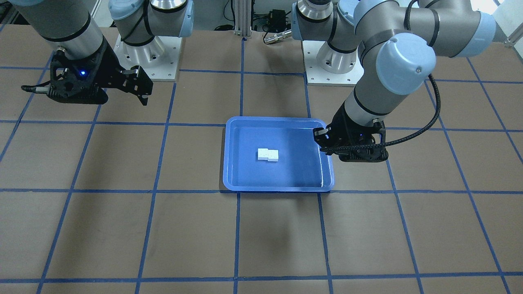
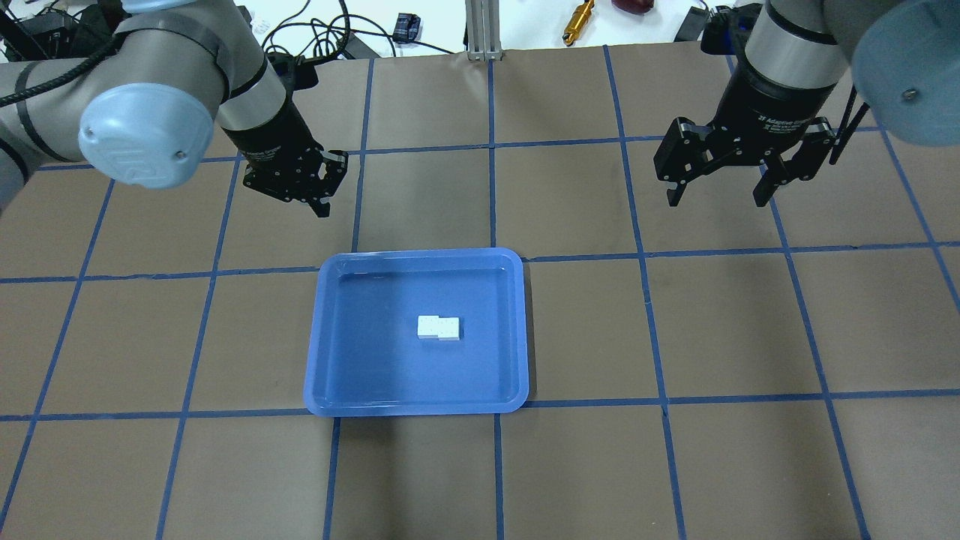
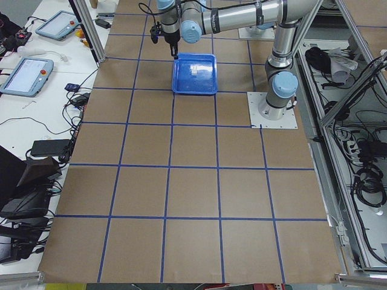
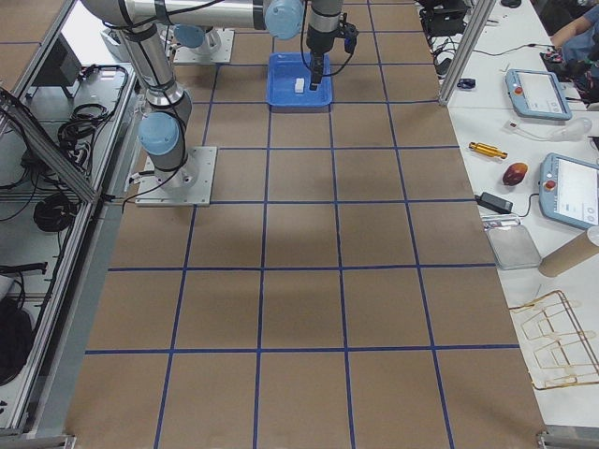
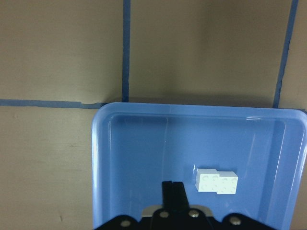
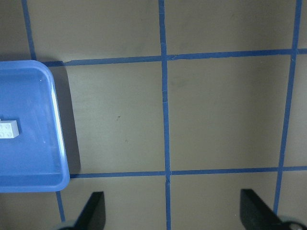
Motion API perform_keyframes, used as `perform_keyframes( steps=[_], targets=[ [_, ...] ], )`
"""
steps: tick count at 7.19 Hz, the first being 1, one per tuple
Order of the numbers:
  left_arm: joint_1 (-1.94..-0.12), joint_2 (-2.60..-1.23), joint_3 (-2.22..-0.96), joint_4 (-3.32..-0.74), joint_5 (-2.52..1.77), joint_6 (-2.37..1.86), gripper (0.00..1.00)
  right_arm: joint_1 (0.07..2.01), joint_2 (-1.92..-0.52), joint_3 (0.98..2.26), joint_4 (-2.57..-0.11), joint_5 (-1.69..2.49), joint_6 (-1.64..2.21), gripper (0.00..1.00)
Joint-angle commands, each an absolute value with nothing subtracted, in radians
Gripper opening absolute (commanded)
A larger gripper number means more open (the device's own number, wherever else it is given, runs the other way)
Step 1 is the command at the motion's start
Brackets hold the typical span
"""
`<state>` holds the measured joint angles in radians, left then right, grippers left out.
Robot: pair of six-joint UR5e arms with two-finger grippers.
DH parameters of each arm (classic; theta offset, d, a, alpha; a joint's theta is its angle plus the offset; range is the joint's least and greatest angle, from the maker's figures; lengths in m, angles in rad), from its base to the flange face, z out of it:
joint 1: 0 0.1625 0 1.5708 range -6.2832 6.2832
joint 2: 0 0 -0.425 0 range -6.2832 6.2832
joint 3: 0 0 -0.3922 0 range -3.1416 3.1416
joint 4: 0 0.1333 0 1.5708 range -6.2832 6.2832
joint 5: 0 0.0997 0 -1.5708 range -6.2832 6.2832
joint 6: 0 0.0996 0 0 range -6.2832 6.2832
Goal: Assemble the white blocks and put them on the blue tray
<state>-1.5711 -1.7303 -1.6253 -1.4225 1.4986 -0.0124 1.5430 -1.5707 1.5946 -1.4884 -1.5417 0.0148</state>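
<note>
Two tiny white studded plastic blocks (image 2: 439, 328) are lying joined, slightly offset, mid-floor of the shallow glossy blue plastic tray (image 2: 375, 364), so the job is looking finished, the left gripper (image 2: 322, 204) hanging pressed together near the tray's rim, the right gripper (image 2: 715, 196) hovering spread, well apart.

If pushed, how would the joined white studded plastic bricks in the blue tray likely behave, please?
The white plastic bricks look small, so probably light and rigid. Lying flat, they'd likely slide on the glossy blue tray, not tip.
</note>
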Motion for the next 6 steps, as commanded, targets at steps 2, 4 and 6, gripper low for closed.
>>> perform_keyframes(
  steps=[2,4,6],
  targets=[
    [-1.568,-1.602,-1.612,-1.446,1.591,0.078,0.99,1.540,-1.571,1.595,-1.482,-1.543,0.020,1.00],
    [-1.566,-1.562,-1.612,-1.451,1.585,0.080,1.00,1.540,-1.577,1.591,-1.483,-1.537,0.020,1.00],
    [-1.560,-1.572,-1.583,-1.456,1.582,0.084,1.00,1.542,-1.586,1.595,-1.480,-1.540,0.020,1.00]
  ],
)
